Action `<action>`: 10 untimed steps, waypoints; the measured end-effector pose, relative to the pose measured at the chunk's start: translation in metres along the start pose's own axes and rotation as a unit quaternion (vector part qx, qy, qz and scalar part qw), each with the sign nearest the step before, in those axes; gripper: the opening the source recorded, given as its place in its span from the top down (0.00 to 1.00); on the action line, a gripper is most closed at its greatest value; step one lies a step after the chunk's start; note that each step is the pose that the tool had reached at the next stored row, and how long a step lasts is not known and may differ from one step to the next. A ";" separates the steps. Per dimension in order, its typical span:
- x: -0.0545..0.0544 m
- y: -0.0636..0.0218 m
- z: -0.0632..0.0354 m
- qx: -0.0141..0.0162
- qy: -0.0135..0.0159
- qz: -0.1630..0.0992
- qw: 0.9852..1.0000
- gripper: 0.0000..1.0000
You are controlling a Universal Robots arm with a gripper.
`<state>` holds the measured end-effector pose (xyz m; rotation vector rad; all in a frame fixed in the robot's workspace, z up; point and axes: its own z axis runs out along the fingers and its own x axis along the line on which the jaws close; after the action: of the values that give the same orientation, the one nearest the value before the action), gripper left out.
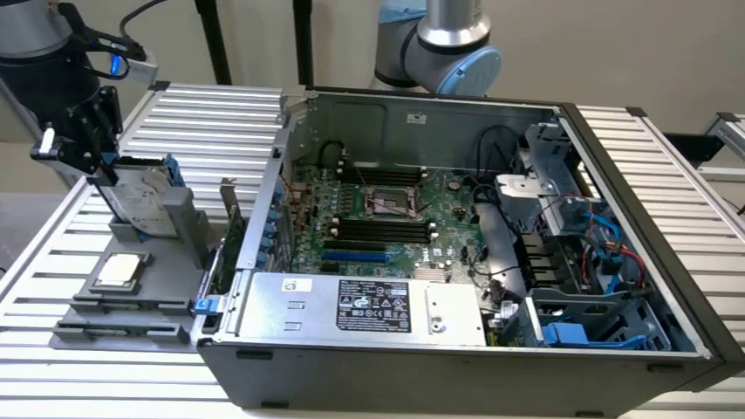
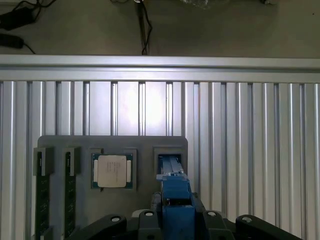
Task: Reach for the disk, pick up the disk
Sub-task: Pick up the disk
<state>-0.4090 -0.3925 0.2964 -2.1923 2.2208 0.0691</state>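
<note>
"Silver-grey disk (image 1: 145,199), blue rails, standing on edge and tilted in the end slot (image 2: 169,161) of the grey holder (image 1: 177,229), just beside the chip (image 1: 122,271). Is it gripped?"

"Seemingly — the gripper (image 1: 103,170) looks clenched on its upper edge, disk not yet clear of the slot. A skewed pull could wedge it, or drag the holder along the slatted table (image 1: 652,175)."

Half-seen parts — disk and arm

The disk (image 1: 146,201) stands with its lower end sunk in the grey holder (image 1: 177,229) and its upper edge behind the gripper (image 1: 107,168) — the print on it is too small to read; the arm (image 1: 41,39) above runs off the picture's edge.
</note>
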 end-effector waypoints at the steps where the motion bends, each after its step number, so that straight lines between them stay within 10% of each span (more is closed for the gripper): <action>1: 0.000 0.0000 0.0000 0.000 0.000 0.000 1.000 0.67; 10: 0.000 0.0000 -0.0013 0.000 0.000 0.000 1.000 0.67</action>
<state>-0.4090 -0.3925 0.2976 -2.1920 2.2205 0.0686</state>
